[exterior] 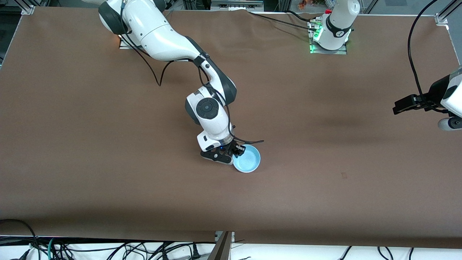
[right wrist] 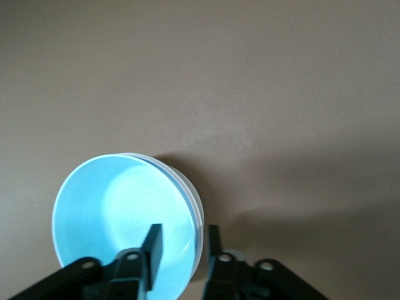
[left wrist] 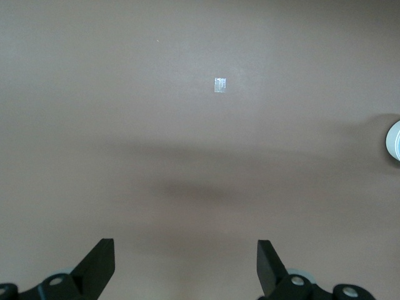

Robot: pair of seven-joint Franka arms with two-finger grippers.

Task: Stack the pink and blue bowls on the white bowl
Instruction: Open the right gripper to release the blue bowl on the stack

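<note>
Item one, nearest you: the blue bowl (exterior: 247,159) sits mid-table on the brown table cover (exterior: 108,162), tilted in the right wrist view, with a white rim (right wrist: 195,206) showing just under its edge; you cannot tell whether pink lies between, as the stack's lower part is hidden. The right gripper (exterior: 234,151) has its fingers (right wrist: 153,240) narrowed on the blue bowl's rim, one inside, one outside. Item two: a small pale tape mark (left wrist: 220,85) on the cover, and a white round object (left wrist: 394,140) cut off at the left wrist view's edge. Item three: the left gripper (left wrist: 185,265) waits spread wide over bare cover at the left arm's end of the table, holding nothing.
</note>
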